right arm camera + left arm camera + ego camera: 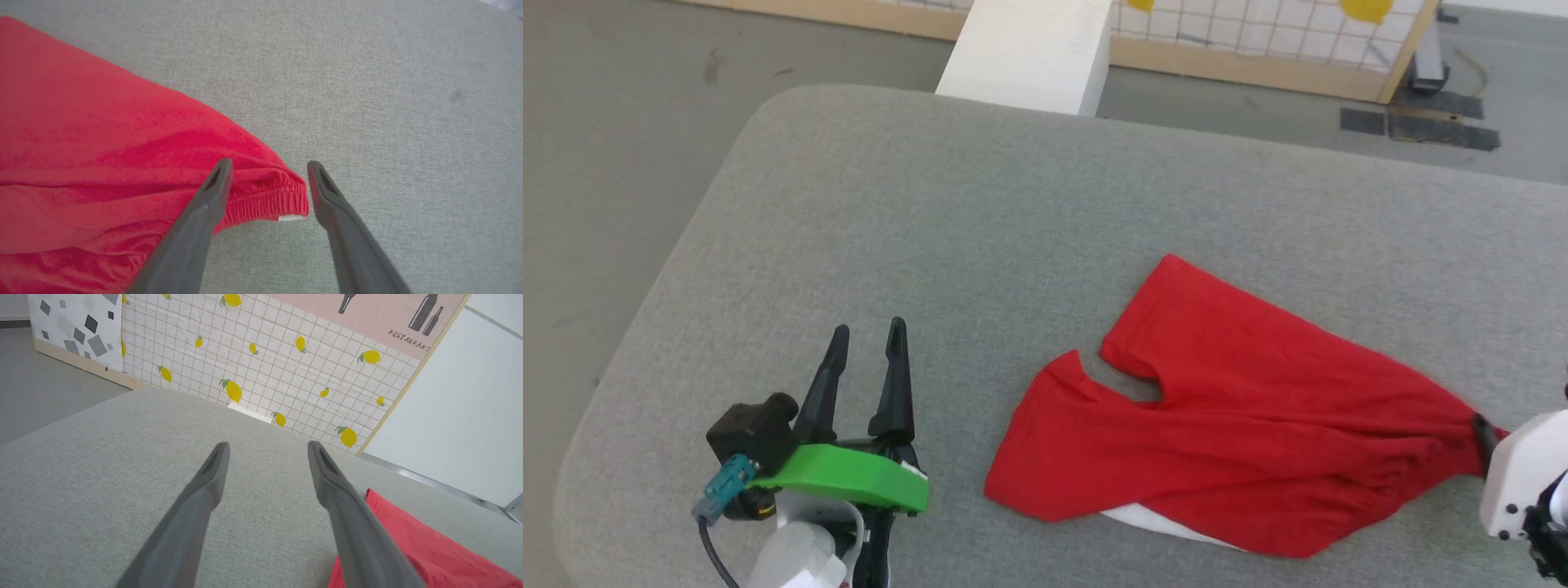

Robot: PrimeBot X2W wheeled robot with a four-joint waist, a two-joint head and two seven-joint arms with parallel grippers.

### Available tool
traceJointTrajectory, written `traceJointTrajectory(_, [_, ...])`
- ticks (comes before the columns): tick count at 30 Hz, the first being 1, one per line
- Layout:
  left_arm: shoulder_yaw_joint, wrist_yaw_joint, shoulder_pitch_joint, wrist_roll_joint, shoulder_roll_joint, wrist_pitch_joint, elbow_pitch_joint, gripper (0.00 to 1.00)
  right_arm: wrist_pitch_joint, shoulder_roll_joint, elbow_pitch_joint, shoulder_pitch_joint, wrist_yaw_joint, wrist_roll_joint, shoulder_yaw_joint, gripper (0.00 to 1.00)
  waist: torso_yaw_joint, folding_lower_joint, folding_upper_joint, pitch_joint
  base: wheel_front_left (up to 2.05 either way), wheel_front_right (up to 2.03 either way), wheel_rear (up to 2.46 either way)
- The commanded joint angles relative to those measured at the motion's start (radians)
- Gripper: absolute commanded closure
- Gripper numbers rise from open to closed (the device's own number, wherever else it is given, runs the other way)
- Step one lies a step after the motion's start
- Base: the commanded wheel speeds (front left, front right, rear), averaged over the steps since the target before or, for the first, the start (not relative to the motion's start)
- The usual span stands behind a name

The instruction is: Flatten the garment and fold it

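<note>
The garment [1233, 416] is a pair of bright red shorts lying on the grey padded table [931, 204], legs pointing left and a white strip showing under the near edge. My right gripper [267, 163] is open, its fingers straddling the gathered waistband corner [269, 200] without pinching it; in the head view it [1485, 429] sits at the garment's right end. My left gripper [866, 331] is open over bare table, left of the shorts, with nothing between its fingers [267, 447]. A red leg of the garment [429, 547] lies just right of it.
The table's rounded left corner and edge drop to the floor [605, 163]. A white block [1029, 49] stands past the far edge. A lemon-patterned panel [265, 355] and a pale wall [470, 416] stand beyond.
</note>
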Motion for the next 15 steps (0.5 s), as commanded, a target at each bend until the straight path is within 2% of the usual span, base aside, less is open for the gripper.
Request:
traceJointTrajectory(1, [0.001, 0.001, 0.010, 0.004, -0.003, -0.004, 0.005, 0.00, -0.017, 0.013, -0.006, 0.006, -0.002, 0.006, -0.006, 0.00, -0.020, 0.0000, 0.0000, -0.021, 0.00, 0.00, 0.00])
traceJointTrajectory(9, [-0.016, -0.005, 0.000, -0.003, 0.001, 0.014, 0.027, 0.00, -0.077, 0.096, -0.098, 0.064, -0.002, 0.077, -0.085, 0.00, -0.059, 0.0000, 0.0000, -0.057, 0.00, 0.00, 0.00])
traceJointTrajectory(15, [-0.079, -0.008, -0.105, -0.025, 0.000, 0.135, 0.069, 0.00, -0.099, 0.106, -0.145, 0.089, -0.002, 0.101, -0.095, 0.00, -0.089, 0.0000, 0.0000, -0.051, 0.00, 0.00, 0.00])
